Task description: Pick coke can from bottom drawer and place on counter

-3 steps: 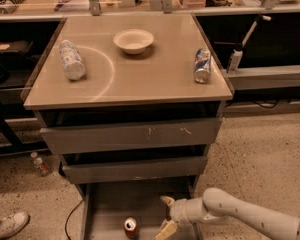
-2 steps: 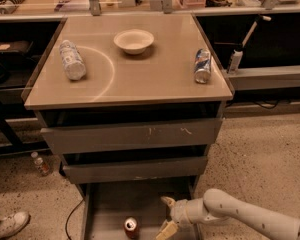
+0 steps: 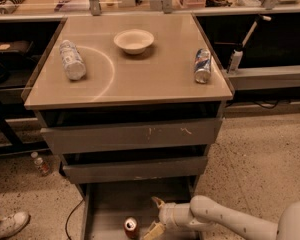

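The coke can (image 3: 131,227), small and red-orange with a silver top, stands upright on the floor of the open bottom drawer (image 3: 110,204) near its front. My gripper (image 3: 155,215) is inside the drawer just right of the can, with its two tan fingers spread open, one up at the back and one down by the can. It holds nothing. The tan counter (image 3: 140,79) with a white curved line sits above the drawers.
On the counter lie a clear plastic bottle (image 3: 72,60), a white bowl (image 3: 134,40) and a blue-and-silver can (image 3: 202,65). Two grey drawer fronts (image 3: 132,136) hang above the open drawer. A small bottle (image 3: 39,163) and a shoe (image 3: 7,224) are on the floor at left.
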`<action>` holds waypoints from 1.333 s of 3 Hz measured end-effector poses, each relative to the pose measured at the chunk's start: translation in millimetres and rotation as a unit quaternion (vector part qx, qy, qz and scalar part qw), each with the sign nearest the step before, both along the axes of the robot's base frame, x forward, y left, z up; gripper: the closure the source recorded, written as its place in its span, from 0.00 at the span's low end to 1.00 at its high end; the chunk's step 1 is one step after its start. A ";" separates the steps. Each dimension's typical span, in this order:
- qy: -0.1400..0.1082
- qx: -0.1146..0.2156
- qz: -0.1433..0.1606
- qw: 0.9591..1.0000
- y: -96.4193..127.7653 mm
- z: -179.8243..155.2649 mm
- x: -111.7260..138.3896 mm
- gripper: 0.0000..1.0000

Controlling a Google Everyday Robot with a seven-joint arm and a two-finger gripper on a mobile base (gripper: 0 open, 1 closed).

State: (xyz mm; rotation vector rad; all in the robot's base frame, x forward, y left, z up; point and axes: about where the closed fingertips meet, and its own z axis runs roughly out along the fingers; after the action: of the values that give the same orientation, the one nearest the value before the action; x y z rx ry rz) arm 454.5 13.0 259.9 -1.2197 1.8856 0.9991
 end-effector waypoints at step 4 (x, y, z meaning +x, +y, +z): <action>-0.008 0.031 0.000 0.999 57.5 -43.3 3.9 0.00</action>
State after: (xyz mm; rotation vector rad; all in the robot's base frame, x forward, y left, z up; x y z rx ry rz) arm 458.5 70.5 216.7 -1.1875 1.8303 1.0367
